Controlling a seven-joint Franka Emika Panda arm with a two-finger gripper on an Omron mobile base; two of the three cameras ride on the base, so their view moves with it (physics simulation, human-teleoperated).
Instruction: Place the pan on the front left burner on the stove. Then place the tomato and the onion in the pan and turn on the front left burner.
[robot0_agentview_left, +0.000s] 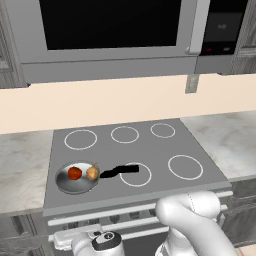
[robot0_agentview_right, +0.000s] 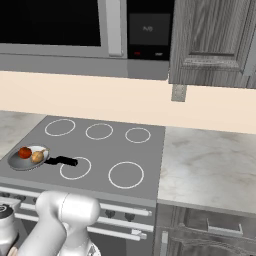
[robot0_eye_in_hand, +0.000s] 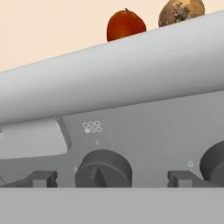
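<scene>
The steel pan (robot0_agentview_left: 66, 184) sits at the front left of the grey stove (robot0_agentview_left: 150, 150), its black handle (robot0_agentview_left: 120, 171) pointing right. It covers the front left burner's ring. Inside it the red tomato (robot0_agentview_left: 75, 173) lies left of the tan onion (robot0_agentview_left: 92, 172). From the other side the pan (robot0_agentview_right: 20, 163) holds the tomato (robot0_agentview_right: 25, 152) and onion (robot0_agentview_right: 38, 156) too. My gripper (robot0_eye_in_hand: 112, 179) is low at the stove's front panel, open, with a dark knob (robot0_eye_in_hand: 103, 168) between its fingertips. Above the pale bar handle (robot0_eye_in_hand: 122, 74) peek the tomato (robot0_eye_in_hand: 126, 24) and onion (robot0_eye_in_hand: 181, 11).
A second knob (robot0_eye_in_hand: 214, 164) sits to the right on the panel. A microwave (robot0_agentview_left: 110, 30) hangs over the cooktop. Marble counters (robot0_agentview_right: 210, 160) flank the stove. My arm (robot0_agentview_left: 192, 215) bends down before the stove's front edge.
</scene>
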